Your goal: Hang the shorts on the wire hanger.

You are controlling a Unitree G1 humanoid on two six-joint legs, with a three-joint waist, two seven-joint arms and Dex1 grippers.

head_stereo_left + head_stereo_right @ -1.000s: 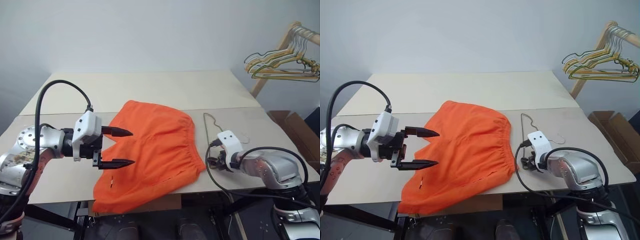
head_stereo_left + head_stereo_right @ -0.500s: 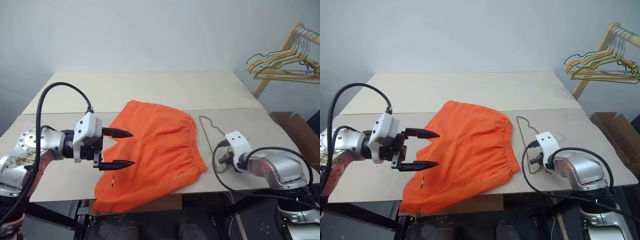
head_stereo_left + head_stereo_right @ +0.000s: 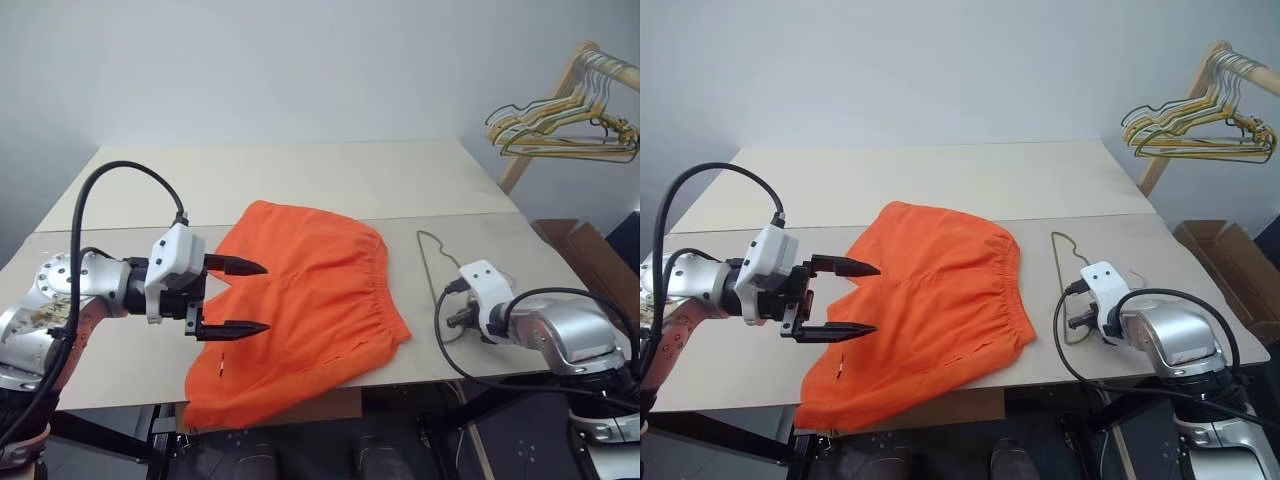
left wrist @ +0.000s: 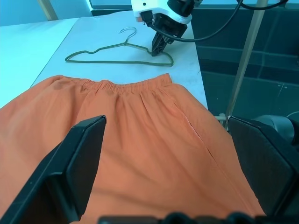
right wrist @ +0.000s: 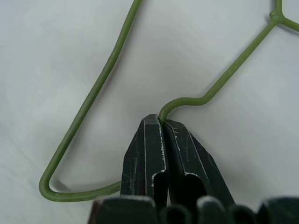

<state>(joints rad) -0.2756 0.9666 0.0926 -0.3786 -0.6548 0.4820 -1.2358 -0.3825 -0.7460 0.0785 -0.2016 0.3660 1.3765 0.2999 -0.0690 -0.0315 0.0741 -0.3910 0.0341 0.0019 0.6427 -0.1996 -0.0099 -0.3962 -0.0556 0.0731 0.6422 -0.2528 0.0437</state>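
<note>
The bright orange shorts (image 3: 305, 300) lie flat on the table (image 3: 300, 180), one leg hanging over the front edge. My left gripper (image 3: 266, 296) hovers open over their left side, nothing between its fingers (image 4: 79, 163). To the right of the shorts' waistband (image 4: 121, 86), the thin olive wire hanger (image 3: 428, 270) lies on the table. My right gripper (image 5: 162, 123) is shut on the wire at a bend near one corner of the hanger (image 5: 93, 98). In the left wrist view, that gripper (image 4: 156, 50) stands at the hanger (image 4: 117, 52), beyond the shorts.
A wooden rack with bunched yellow, green and pale hangers (image 3: 560, 125) stands at the far right beyond the table. A cardboard box (image 3: 585, 250) sits on the floor to the right. The table's front edge is close to my right gripper.
My right gripper has shifted to the right along the table with the hanger's near end, widening the gap to the shorts. The left gripper has stayed open in place.
</note>
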